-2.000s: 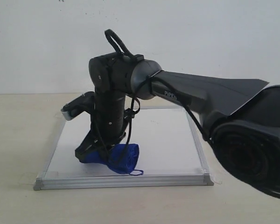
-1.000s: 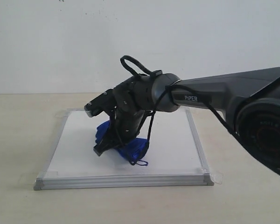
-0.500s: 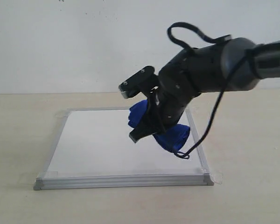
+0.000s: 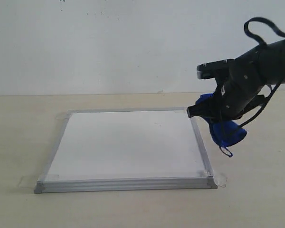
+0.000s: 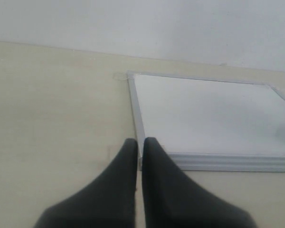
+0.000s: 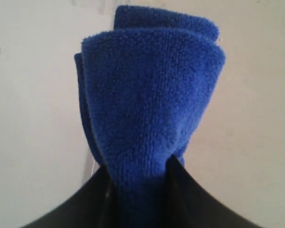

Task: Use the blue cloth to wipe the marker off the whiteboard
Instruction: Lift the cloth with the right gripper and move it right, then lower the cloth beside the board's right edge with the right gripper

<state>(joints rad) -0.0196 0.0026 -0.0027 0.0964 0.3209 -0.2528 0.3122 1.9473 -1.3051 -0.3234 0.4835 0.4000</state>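
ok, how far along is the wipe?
Done, it seems: the whiteboard shows no red marker in the exterior or left wrist view. In hand: the right pincer is clamped on the blue cloth, off the board past its right edge. The left pincer is shut and empty. Left: probably only setting the cloth down.

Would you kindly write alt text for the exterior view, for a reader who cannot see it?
The right gripper, shut on the blue cloth, holds it just past the right edge of the whiteboard. The board lies flat on a beige table, its surface plain white.
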